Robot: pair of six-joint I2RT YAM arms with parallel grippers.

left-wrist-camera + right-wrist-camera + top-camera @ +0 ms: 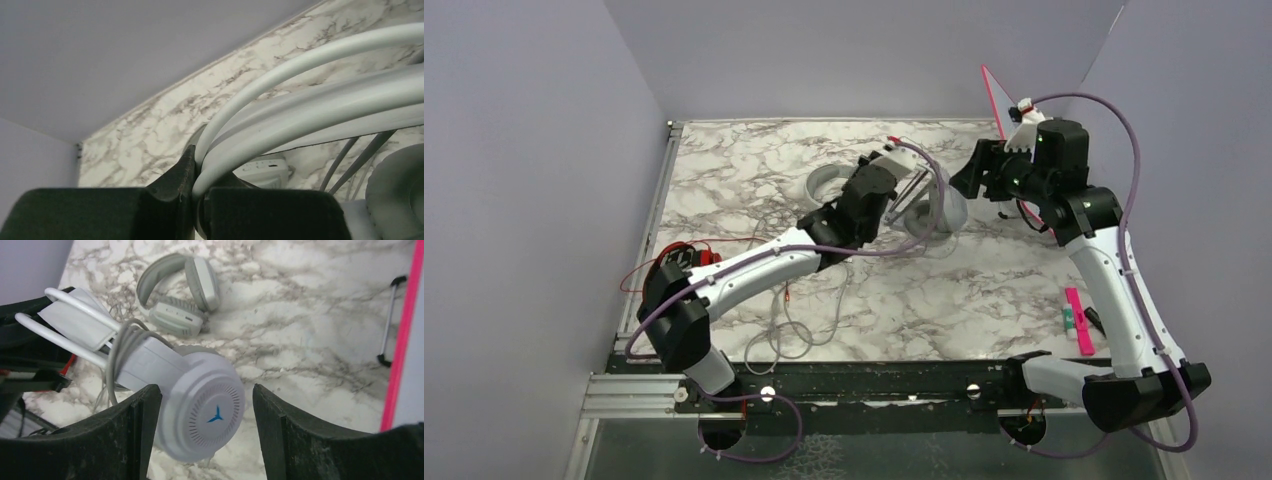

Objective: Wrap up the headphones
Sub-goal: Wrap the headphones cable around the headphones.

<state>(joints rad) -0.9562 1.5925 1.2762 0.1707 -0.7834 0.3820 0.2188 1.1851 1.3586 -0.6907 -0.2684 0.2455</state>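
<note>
Cable (120, 340) partly wound round white headset (200, 405), pinched by left hand (197, 195); right hand (205, 390) spread. Grey headset (177, 290), upper centre, and red headset (686, 258) look unwrapped.

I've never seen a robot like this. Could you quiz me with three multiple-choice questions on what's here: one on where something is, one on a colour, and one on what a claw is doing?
1. Where is the light grey headset?
A) lying on the marble table
B) in a claw
C) hanging on the wall

2. What colour is the logo on the white headset?
A) red
B) blue
C) green

3. What state is the right gripper in?
A) shut on a cable
B) open
C) shut on a headband

Answers:
1 A: it rests on the marble, left of the white one.
2 B: the small three-pointed mark is blue.
3 B: its fingers stand apart on either side of the earcup.
</note>
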